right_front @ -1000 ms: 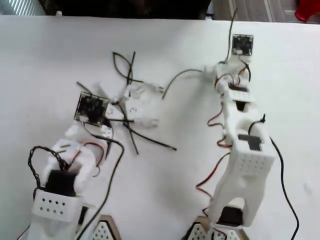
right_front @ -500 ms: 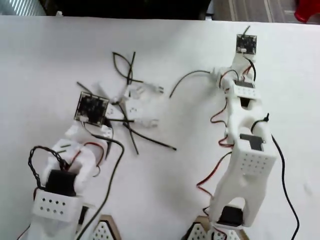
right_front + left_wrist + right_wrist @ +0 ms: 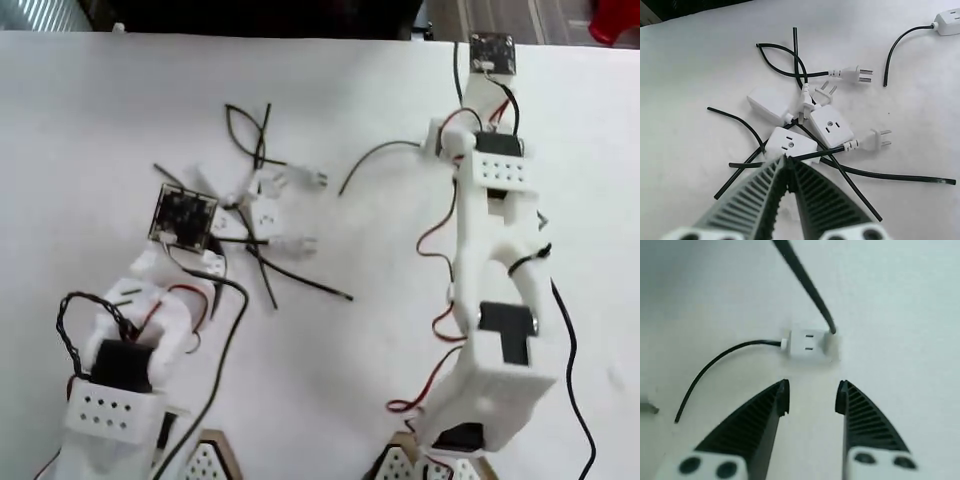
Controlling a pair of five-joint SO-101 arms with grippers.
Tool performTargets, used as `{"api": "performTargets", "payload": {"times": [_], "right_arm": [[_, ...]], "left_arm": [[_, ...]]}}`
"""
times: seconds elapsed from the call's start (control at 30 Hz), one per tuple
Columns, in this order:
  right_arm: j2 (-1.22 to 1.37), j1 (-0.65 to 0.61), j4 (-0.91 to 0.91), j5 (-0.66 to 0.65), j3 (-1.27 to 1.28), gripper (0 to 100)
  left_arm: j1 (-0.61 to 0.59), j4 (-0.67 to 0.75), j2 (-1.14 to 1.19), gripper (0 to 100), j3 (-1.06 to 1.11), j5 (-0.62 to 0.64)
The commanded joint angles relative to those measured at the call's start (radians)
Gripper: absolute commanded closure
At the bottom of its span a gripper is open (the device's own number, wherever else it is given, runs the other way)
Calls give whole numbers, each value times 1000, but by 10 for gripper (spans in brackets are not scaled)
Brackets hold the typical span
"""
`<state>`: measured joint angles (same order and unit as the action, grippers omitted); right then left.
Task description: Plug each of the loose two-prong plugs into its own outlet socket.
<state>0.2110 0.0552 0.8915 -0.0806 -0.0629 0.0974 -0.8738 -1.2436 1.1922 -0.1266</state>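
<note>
The right hand [image 3: 812, 392], wide open, hangs just short of the lone outlet socket [image 3: 808, 344], which lies slots-up toward the desk's far edge. It should straddle the body squarely, clear of the cord [image 3: 720, 365], before closing. The left hand [image 3: 789, 162] is closed and empty beside the loose plugs [image 3: 875, 140].

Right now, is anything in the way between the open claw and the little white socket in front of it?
No, nothing I can see. The right gripper is open, and just bare table lies between its tips and the white socket. A black cable ends by the socket's far side, not in the gap.
</note>
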Motion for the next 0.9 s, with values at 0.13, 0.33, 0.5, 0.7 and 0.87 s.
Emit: {"api": "performTargets", "payload": {"times": [0.13,0.33,0.5,0.7,0.87], "right_arm": [[-211,-107,371,-5,-32,850],[-269,-189,521,-69,-32,849],[-268,-323,588,-219,-17,847],[-268,-513,458,-236,137,847],[-266,-661,320,-238,265,846]], "left_arm": [[-10,18,-21,976,-6,11],[-82,18,-21,975,-8,11],[-157,40,-21,974,-8,12],[-193,38,-21,973,-8,14],[-194,38,-21,973,-8,14]]}}
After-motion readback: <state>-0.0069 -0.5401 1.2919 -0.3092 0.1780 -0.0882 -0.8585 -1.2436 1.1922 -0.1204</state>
